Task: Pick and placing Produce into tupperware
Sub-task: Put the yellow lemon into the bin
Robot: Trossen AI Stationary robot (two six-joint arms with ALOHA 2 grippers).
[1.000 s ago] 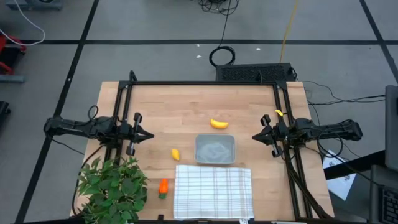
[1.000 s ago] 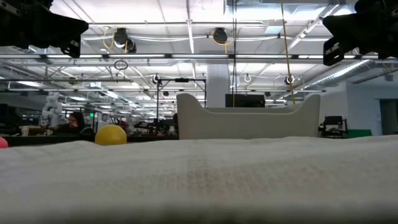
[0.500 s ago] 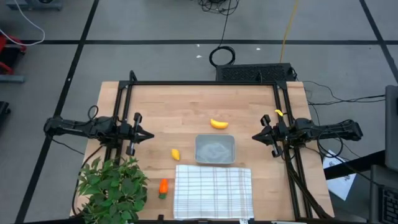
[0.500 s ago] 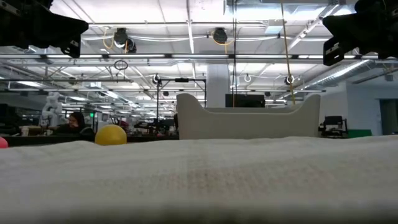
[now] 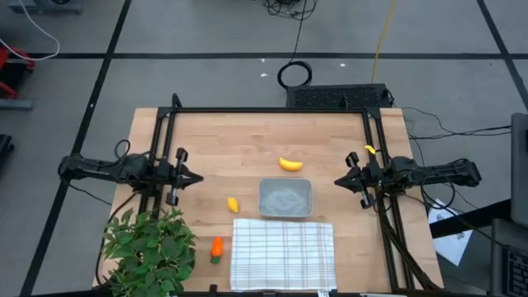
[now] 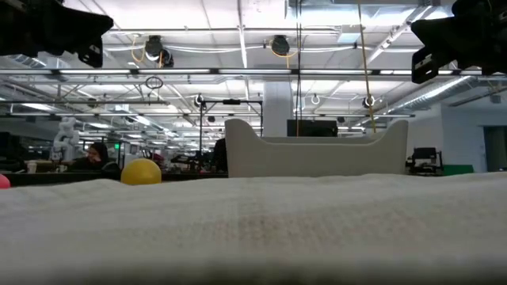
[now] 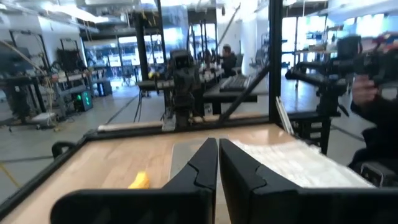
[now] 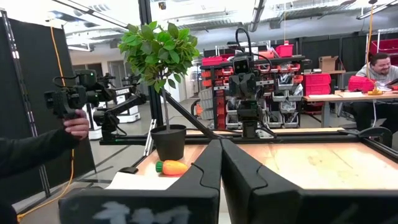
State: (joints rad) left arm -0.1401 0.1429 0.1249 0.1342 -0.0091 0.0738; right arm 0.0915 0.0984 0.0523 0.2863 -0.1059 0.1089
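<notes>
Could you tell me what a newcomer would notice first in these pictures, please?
A translucent grey square container sits mid-table, above a white checked cloth. A curved yellow banana, small yellow lemon and orange carrot lie scattered around it; a leafy green plant fills the near-left corner.

There are three pieces of produce: one banana [image 5: 289, 164] just beyond the tupperware [image 5: 285, 198], one lemon [image 5: 233, 205] to the tupperware's left, and one carrot [image 5: 216, 248] farther left and nearer the front edge. There is one tupperware, one checked cloth [image 5: 283, 253] right in front of it, and one plant [image 5: 149, 250] well to its left. Two arms flank the tupperware, one on each side.
</notes>
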